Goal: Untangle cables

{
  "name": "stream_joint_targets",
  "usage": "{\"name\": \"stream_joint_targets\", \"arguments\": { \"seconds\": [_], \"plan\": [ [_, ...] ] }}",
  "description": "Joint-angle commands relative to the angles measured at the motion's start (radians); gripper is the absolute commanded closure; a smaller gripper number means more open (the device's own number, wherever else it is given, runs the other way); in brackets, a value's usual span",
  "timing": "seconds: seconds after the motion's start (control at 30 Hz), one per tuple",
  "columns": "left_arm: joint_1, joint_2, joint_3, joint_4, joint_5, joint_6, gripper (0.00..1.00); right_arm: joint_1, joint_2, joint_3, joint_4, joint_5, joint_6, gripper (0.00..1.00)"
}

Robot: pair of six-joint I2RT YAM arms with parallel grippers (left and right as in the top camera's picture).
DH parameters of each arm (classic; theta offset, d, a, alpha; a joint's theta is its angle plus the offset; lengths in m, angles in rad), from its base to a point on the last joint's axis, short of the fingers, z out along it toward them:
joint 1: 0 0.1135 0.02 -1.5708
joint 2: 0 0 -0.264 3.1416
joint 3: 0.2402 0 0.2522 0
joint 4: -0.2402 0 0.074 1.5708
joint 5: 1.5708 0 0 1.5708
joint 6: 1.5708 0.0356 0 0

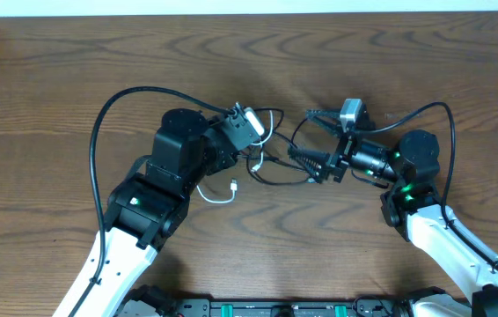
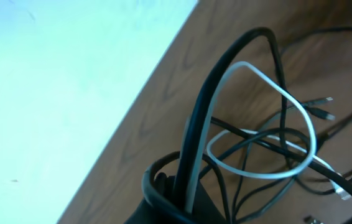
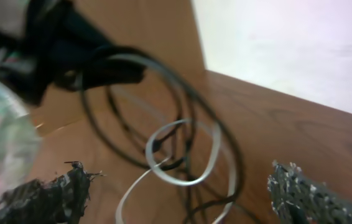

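A tangle of thin black cables (image 1: 277,141) hangs in the air between the two arms. A white cable (image 1: 221,197) trails out of it toward the front left. My left gripper (image 1: 251,145) is at the tangle's left edge. In the left wrist view it (image 2: 185,200) is shut on a thick black cable (image 2: 202,106) and the white cable (image 2: 300,115), which rise out of it in loops. My right gripper (image 1: 309,164) reaches in from the right. Its fingers (image 3: 51,193) stand wide open beside the tangle, with a white loop (image 3: 185,177) and black loops (image 3: 104,134) hanging beyond the gap, untouched.
The wooden table (image 1: 64,62) runs to a pale wall at the back. Thicker black wires (image 1: 104,123) arc from each arm. Small plug ends (image 2: 325,107) hang above the wood at the right of the left wrist view.
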Motion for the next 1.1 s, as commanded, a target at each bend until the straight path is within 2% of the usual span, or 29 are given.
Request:
{"name": "stream_joint_targets", "arguments": {
  "seconds": [0.0, 0.13, 0.3, 0.37, 0.53, 0.6, 0.63, 0.7, 0.73, 0.77, 0.93, 1.07],
  "plan": [
    [-0.011, -0.010, 0.019, 0.019, 0.000, 0.032, 0.93, 0.015, 0.000, 0.007, 0.004, -0.117, -0.023, 0.08],
    [-0.029, -0.003, 0.019, 0.034, 0.072, 0.033, 0.92, 0.060, 0.000, 0.007, 0.032, -0.130, -0.063, 0.07],
    [-0.081, 0.019, 0.019, 0.050, 0.078, 0.033, 0.93, 0.130, 0.000, 0.007, 0.040, -0.076, -0.179, 0.10],
    [-0.123, 0.029, 0.019, 0.060, 0.078, 0.033, 0.93, 0.151, 0.000, 0.007, 0.037, 0.004, -0.182, 0.11],
    [-0.176, 0.036, 0.019, 0.079, 0.078, 0.032, 0.93, 0.176, 0.000, 0.007, 0.063, 0.011, -0.182, 0.14],
    [-0.185, 0.038, 0.019, 0.082, 0.078, 0.032, 0.92, 0.194, 0.000, 0.007, 0.063, 0.011, -0.182, 0.26],
    [-0.184, 0.038, 0.019, 0.082, 0.077, 0.032, 0.93, 0.198, 0.000, 0.007, 0.063, 0.011, -0.182, 0.39],
    [-0.183, 0.038, 0.019, 0.082, 0.066, 0.032, 0.93, 0.200, 0.000, 0.007, 0.061, 0.011, -0.181, 0.78],
    [-0.183, 0.038, 0.019, 0.082, 0.046, 0.032, 0.93, 0.199, 0.000, 0.007, 0.058, 0.011, -0.181, 0.94],
    [-0.183, 0.038, 0.019, 0.082, 0.016, 0.032, 0.93, 0.197, 0.000, 0.007, 0.058, 0.011, -0.181, 0.99],
    [-0.182, 0.038, 0.019, 0.069, -0.104, 0.032, 0.93, 0.182, 0.000, 0.007, 0.080, 0.011, -0.180, 0.99],
    [-0.182, 0.038, 0.019, 0.039, -0.111, 0.032, 0.92, 0.133, 0.000, 0.007, 0.160, 0.039, -0.119, 0.99]
  ]
}}
